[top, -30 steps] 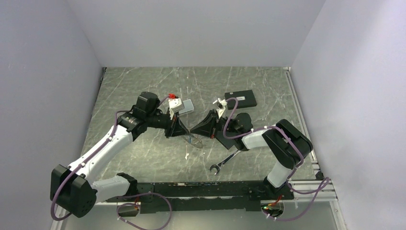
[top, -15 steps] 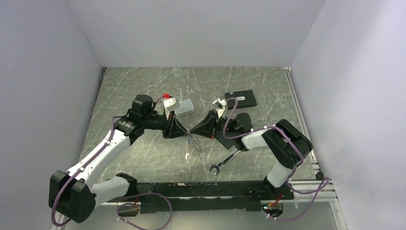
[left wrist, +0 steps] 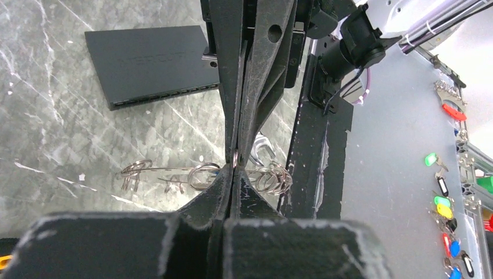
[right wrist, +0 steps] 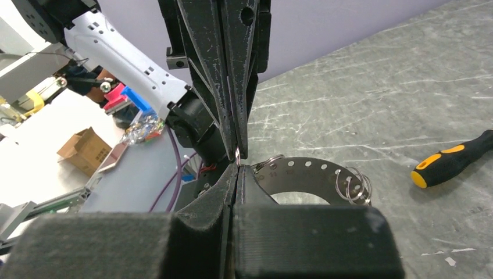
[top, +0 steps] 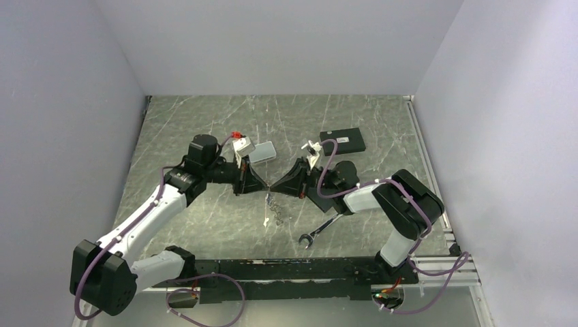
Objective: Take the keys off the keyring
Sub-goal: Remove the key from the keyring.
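My left gripper (top: 264, 190) and right gripper (top: 274, 189) meet tip to tip over the middle of the table, both shut. Each pinches the same small split ring at the rim of the keyring (top: 273, 206), which hangs below them. In the right wrist view the keyring (right wrist: 308, 173) is a flat grey ring with numbered holes and several split rings (right wrist: 351, 186). In the left wrist view it is edge-on (left wrist: 174, 170), with key-like pieces (left wrist: 132, 173) at its left end, ring clusters (left wrist: 274, 178) at its right and a blue speck (left wrist: 216, 168). The gripper tips show in the left wrist view (left wrist: 234, 170) and in the right wrist view (right wrist: 237, 167).
A silver wrench (top: 319, 230) lies near the front right. A black flat rectangle (top: 342, 142) lies at the back right. A grey pad (top: 262, 152) lies behind the left gripper. A small white scrap (top: 264, 220) lies under the keyring. An orange-and-black screwdriver (right wrist: 450, 160) shows in the right wrist view.
The left arm's wrist turned. The two tips stayed together. The keyring now hangs a little lower and more to the left beneath them.
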`<move>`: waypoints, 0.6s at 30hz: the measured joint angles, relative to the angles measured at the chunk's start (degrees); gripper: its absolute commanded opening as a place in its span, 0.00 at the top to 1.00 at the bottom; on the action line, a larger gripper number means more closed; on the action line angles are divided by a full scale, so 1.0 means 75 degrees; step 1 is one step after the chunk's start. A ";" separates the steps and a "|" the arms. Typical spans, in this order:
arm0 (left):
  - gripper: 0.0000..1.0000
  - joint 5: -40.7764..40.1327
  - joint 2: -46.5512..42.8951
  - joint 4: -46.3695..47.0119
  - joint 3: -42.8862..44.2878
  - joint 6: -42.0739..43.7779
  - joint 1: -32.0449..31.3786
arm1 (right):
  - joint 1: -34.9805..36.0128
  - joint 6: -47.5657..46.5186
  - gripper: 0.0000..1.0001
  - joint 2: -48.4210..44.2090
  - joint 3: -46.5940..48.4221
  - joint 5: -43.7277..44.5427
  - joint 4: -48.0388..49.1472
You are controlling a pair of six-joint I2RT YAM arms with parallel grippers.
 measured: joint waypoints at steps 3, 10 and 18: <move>1.00 -0.0061 0.0090 -0.0560 0.0256 0.0119 -0.0017 | 0.0009 -0.0020 0.75 0.0026 0.0006 -0.0128 0.0006; 1.00 -0.0437 0.0807 -0.2605 0.1807 0.0915 -0.0067 | -0.0044 -0.1504 0.61 -0.0350 0.0131 -0.0621 -0.0761; 1.00 -0.1169 0.1250 -0.4246 0.2480 0.1306 -0.0414 | -0.0166 -0.4138 0.65 -0.0880 0.1105 -0.0866 -0.4121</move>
